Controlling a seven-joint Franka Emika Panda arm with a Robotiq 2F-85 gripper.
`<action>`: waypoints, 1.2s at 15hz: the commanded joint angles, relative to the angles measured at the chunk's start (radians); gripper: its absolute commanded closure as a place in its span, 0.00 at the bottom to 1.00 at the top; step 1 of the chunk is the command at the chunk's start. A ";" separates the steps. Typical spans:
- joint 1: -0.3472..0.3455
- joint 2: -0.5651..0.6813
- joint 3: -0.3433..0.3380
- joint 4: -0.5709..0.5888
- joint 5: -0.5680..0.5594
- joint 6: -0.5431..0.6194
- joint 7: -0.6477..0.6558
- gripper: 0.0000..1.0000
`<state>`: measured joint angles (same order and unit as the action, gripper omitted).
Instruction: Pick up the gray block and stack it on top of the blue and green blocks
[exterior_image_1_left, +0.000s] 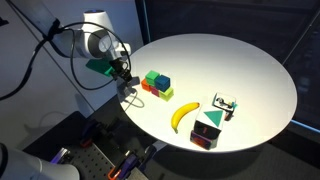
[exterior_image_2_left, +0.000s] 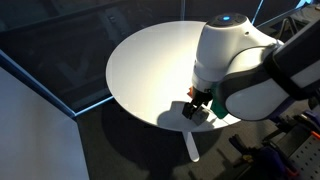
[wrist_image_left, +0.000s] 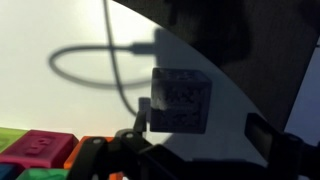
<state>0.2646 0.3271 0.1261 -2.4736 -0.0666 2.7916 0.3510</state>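
The gray block (wrist_image_left: 180, 100) sits near the table's rim in shadow, seen in the wrist view. My gripper (wrist_image_left: 203, 125) is open around it: one finger is close by its left side, the other stands well apart on the right. In an exterior view my gripper (exterior_image_1_left: 125, 80) hangs low over the table's left edge and hides the gray block. The green block (exterior_image_1_left: 154, 76) and the blue block (exterior_image_1_left: 165, 83) lie side by side just right of the gripper. The green block also shows at the wrist view's lower left (wrist_image_left: 10, 138).
Red and yellow blocks (exterior_image_1_left: 150, 89) touch the green and blue ones. A banana (exterior_image_1_left: 183, 115), a dark box with a green triangle (exterior_image_1_left: 208, 130) and a small white-and-black gadget (exterior_image_1_left: 223, 105) lie on the round white table (exterior_image_1_left: 240, 60). The arm (exterior_image_2_left: 240, 60) blocks much of one exterior view.
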 joint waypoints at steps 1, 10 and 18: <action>0.021 0.031 -0.023 0.035 0.014 -0.008 0.014 0.00; 0.035 0.090 -0.048 0.059 0.014 -0.005 0.004 0.00; 0.053 0.094 -0.053 0.067 0.012 -0.024 0.003 0.66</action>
<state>0.2982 0.4252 0.0823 -2.4224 -0.0661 2.7916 0.3511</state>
